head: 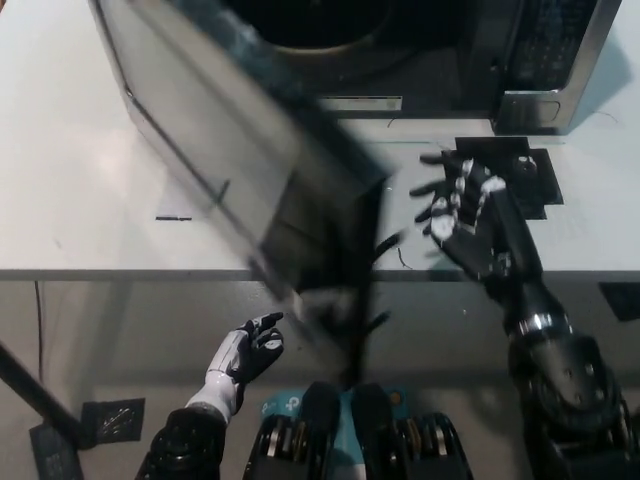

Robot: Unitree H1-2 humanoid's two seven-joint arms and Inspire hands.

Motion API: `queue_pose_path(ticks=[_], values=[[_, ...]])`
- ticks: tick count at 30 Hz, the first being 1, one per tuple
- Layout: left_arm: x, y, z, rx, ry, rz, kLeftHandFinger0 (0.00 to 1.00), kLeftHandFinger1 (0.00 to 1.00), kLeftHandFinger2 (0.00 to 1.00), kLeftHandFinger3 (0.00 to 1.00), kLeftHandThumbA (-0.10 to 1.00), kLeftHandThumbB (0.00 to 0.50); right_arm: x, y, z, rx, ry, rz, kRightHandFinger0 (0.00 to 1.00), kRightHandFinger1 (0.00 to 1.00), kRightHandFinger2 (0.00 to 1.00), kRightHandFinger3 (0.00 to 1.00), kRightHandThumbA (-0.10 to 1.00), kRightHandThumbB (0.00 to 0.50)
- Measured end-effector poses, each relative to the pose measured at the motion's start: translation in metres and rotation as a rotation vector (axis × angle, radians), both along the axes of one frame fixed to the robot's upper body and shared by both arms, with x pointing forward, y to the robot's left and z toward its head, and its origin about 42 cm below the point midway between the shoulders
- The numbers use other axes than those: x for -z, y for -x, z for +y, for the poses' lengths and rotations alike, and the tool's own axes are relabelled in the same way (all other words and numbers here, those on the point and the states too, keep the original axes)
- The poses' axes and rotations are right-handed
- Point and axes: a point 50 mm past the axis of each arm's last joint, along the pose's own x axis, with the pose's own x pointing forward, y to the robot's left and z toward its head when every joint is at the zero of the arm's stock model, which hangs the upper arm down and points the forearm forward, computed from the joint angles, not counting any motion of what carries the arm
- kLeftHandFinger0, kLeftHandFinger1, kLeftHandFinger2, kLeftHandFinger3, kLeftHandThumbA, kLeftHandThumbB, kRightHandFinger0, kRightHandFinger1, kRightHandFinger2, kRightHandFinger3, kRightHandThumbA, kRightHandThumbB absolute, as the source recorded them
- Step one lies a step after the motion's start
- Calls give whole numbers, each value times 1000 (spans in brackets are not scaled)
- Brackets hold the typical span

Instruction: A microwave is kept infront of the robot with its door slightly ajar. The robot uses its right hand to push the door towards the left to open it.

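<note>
The microwave (540, 60) stands at the back of the white table (70, 180). Its door (250, 190) is swung far out toward me and to the left, blurred with motion, and its free end hangs past the table's front edge. The oven cavity with its turntable (320, 30) is exposed. My black right hand (465, 215) is over the table just right of the door's free end, fingers spread, holding nothing. Whether it touches the door I cannot tell. My white left hand (245, 355) rests low at the lower left, fingers loosely apart.
A black mat (505, 170) lies on the table just in front of the microwave's right front corner. The table's front edge (120, 275) runs across the middle. Dark markers (105, 420) lie on the floor at lower left.
</note>
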Motion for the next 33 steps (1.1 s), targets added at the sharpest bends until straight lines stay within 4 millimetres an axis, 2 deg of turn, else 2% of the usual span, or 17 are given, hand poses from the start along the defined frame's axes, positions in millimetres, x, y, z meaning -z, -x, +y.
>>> queue_pose_path(ticks=[4, 6, 8, 10, 11, 12, 14, 16, 18, 20, 23, 26, 27, 30, 32, 33], values=[[-1, -1, -2, 1, 3, -3, 1000, 1000, 1000, 833, 251, 322, 9, 19, 3, -39, 6, 18, 345, 415, 523, 733, 77, 124], [-1, -1, -2, 1, 3, -4, 1000, 1000, 1000, 837, 252, 316, 12, 26, 5, -55, 6, 24, 349, 417, 523, 733, 78, 123], [-2, -1, -2, 2, 3, -5, 1000, 1000, 1000, 845, 256, 322, 12, 30, 6, -66, 6, 24, 353, 419, 517, 729, 93, 129], [-2, -1, -1, 1, 4, -5, 947, 942, 954, 819, 246, 319, 13, 33, 9, -79, 6, 23, 314, 394, 497, 713, 121, 131], [-2, -1, -1, 0, 5, -5, 995, 986, 983, 833, 284, 325, 13, 34, 10, -83, 5, 24, 318, 392, 486, 716, 126, 131], [-2, -1, -1, 1, 6, -5, 1000, 1000, 992, 839, 287, 326, 13, 35, 11, -89, 3, 24, 321, 393, 484, 718, 125, 131], [-2, -1, -1, 2, 4, -5, 1000, 1000, 1000, 855, 259, 310, 13, 37, 13, -92, -5, 25, 332, 392, 474, 726, 134, 137], [-2, -1, -2, 3, 3, -5, 1000, 1000, 1000, 845, 253, 307, 15, 39, 13, -90, -11, 31, 361, 417, 489, 727, 94, 109], [-2, -1, -2, 4, 3, -5, 1000, 996, 989, 815, 234, 312, 19, 41, 12, -85, -12, 42, 318, 380, 473, 700, 120, 126], [-2, -1, -2, 3, 4, -5, 1000, 1000, 989, 810, 238, 314, 25, 44, 3, -59, -11, 60, 339, 405, 503, 709, 131, 115], [-2, -1, -2, 3, 4, -5, 1000, 1000, 1000, 832, 242, 311, 35, 49, -13, -15, -4, 88, 347, 393, 486, 691, 130, 133], [-2, -2, -2, 3, 4, -6, 1000, 998, 995, 809, 233, 315, 46, 56, -34, 43, 1, 125, 337, 393, 492, 704, 98, 121], [-3, -3, -2, 3, 3, -7, 1000, 1000, 997, 803, 239, 332, 51, 60, -41, 62, 5, 139, 327, 396, 508, 720, 92, 106], [-6, -6, -3, 5, 4, -15, 1000, 993, 987, 783, 245, 336, 68, 69, -62, 110, 23, 184, 340, 408, 513, 717, 127, 147], [-8, -8, -3, 6, 4, -19, 1000, 994, 986, 778, 244, 336, 82, 77, -74, 148, 28, 226, 342, 415, 519, 705, 130, 151], [-8, -8, -3, 6, 4, -19, 984, 957, 958, 773, 247, 337, 86, 79, -77, 157, 28, 238, 360, 427, 531, 691, 93, 144]])
